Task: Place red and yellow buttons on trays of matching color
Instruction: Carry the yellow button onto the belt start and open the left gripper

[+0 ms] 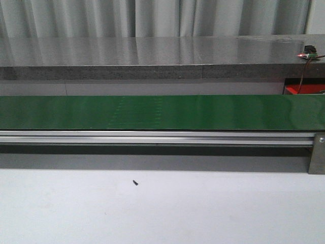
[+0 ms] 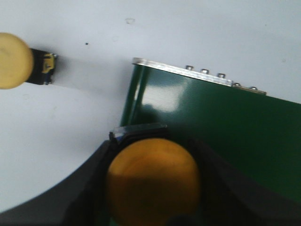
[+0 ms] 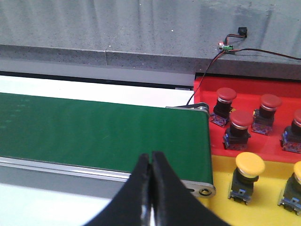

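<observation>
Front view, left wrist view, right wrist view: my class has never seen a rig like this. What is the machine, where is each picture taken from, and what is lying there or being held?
This is a robot with two arms; each ends in a two-fingered hand with a camera on its wrist.

The front view looks forward over a pale table at a long green conveyor belt. No arm shows in it.

The left wrist view looks down past the left hand, whose dark fingers sit on either side of a yellow button, so it appears to be holding it over the belt's end. Another yellow button lies on the table nearby.

The right wrist view shows the right hand with its fingers pressed together, holding nothing. Beyond the belt's other end are a red tray with red buttons and a yellow tray with yellow buttons.
</observation>
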Robot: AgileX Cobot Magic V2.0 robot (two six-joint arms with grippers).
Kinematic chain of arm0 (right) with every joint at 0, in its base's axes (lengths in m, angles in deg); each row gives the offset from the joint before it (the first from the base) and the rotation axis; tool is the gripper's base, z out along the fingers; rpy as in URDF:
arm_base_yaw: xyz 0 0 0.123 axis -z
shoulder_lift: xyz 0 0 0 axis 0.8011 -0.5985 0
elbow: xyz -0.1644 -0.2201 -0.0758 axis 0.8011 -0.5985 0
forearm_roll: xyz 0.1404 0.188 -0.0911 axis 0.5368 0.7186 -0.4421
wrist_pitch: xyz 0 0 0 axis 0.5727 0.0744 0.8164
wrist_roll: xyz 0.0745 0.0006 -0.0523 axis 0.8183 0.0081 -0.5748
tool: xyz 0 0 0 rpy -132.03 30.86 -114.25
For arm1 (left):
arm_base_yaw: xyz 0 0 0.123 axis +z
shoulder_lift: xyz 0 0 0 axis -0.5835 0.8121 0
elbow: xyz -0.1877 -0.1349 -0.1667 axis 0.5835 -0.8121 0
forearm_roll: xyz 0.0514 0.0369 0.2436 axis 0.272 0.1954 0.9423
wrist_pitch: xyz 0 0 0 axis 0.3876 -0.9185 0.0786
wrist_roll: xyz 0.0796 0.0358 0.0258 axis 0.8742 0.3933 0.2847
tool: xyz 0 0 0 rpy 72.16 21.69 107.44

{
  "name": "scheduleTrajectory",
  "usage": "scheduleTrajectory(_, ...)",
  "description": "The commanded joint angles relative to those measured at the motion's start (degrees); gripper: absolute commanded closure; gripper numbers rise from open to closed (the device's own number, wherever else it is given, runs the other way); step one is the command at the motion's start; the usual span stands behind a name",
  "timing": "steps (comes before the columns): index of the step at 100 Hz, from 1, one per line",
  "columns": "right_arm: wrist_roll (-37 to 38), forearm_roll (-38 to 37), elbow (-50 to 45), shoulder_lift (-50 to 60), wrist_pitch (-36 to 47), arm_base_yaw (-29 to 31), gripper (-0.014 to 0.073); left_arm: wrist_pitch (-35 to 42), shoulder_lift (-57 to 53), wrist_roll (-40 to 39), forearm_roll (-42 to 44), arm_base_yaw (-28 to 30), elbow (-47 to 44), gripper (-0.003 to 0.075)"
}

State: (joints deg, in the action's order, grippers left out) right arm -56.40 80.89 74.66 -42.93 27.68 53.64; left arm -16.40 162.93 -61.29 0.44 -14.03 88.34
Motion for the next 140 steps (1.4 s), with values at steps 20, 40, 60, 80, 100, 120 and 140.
scheduleTrajectory(20, -0.1, 0.5, 1.3, -0.3, 4.6, 0.0, 0.0717, -0.1, -4.2, 0.4, -0.2, -3.1, 1.9, 0.0517)
scheduleTrajectory(40, -0.1, 0.5, 1.3, -0.3, 4.6, 0.0, 0.0717, 0.0, -4.2, 1.7, -0.4, -3.1, 1.9, 0.0404)
scheduleTrajectory(60, -0.1, 0.5, 1.3, -0.3, 4.5, 0.0, 0.0717, 0.7, -4.2, 1.9, -1.0, -3.1, 1.9, 0.0201)
scheduleTrajectory(80, -0.1, 0.5, 1.3, -0.3, 4.5, 0.0, 0.0717, 2.7, -4.6, 2.4, -6.2, -3.1, 1.9, 0.019)
scheduleTrajectory(100, -0.1, 0.5, 1.3, -0.3, 4.5, 0.0, 0.0717, 9.1, -8.2, 2.7, -9.8, -3.1, 2.0, 0.0191)
scheduleTrajectory(120, -0.1, 0.5, 1.3, -0.3, 4.5, 0.0, 0.0717, 14.1, -10.7, 0.8, -9.8, -1.2, 2.0, 0.0197)
scheduleTrajectory(140, -0.1, 0.5, 1.3, -0.3, 4.5, 0.0, 0.0717, 14.3, -10.8, -1.3, -8.6, 2.7, 2.0, 0.0198)
